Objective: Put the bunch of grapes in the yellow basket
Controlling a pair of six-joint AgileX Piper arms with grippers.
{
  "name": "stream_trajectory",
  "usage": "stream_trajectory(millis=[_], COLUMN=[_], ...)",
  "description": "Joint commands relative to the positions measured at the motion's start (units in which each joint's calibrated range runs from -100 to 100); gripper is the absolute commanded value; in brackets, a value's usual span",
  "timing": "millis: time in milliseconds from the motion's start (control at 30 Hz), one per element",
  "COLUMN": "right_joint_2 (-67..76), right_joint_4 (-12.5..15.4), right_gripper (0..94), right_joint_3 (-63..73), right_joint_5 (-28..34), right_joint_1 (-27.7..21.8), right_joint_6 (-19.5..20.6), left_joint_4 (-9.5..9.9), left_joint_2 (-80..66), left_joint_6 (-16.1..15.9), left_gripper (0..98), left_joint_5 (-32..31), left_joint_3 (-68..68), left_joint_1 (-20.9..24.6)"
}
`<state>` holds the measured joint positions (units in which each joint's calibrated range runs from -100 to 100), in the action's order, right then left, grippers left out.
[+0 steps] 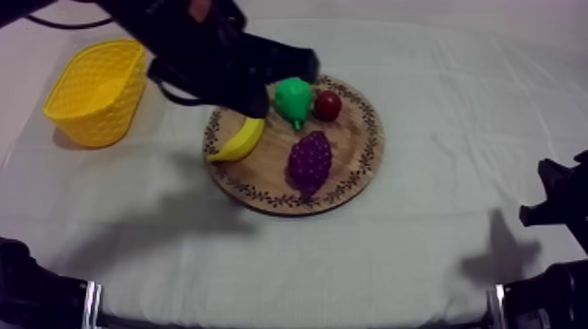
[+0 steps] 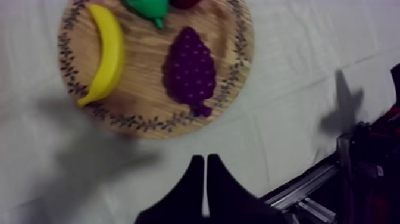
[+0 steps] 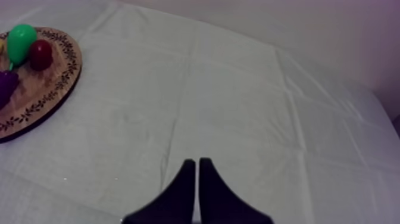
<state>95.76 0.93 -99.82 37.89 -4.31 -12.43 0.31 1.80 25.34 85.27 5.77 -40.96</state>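
Approach step: my left gripper [image 2: 205, 159], fingers pressed together, hovers near the purple bunch of toy grapes [image 2: 190, 68] on the round wooden board [image 2: 140, 89], so next I must open and descend

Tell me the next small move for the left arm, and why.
Probably open the left pincer. It is shut to a narrow wedge above the cloth, just off the rim of the board. The grapes lie untouched on the board ahead of it. It needs to be open before it can go down around a toy.
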Motion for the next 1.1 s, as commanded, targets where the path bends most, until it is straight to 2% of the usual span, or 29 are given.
stream_trajectory(millis=[0,333,500,1067], right_joint_2=[0.00,0.00,0.00,0.00], right_joint_4=[0.02,0.02,0.02,0.02], right_gripper=[0.3,0.3,0.3,0.3], right_joint_3=[0.04,0.04,0.04,0.04], right_joint_5=[0.02,0.02,0.02,0.02], right_joint_1=[0.02,0.02,0.02,0.02], right_joint_6=[0.00,0.00,0.00,0.00], left_joint_4=[0.01,0.04,-0.13,-1.23], left_joint_2=[3.37,12.89,15.71,19.92], left_joint_6=[0.04,0.55,0.52,0.19], left_gripper=[0.2,0.1,3.7,59.7], left_joint_5=[0.04,1.98,2.21,2.17], left_joint_3=[-3.15,-11.23,-13.38,-16.21], left_joint_1=[-0.88,-2.00,-1.94,-0.84])
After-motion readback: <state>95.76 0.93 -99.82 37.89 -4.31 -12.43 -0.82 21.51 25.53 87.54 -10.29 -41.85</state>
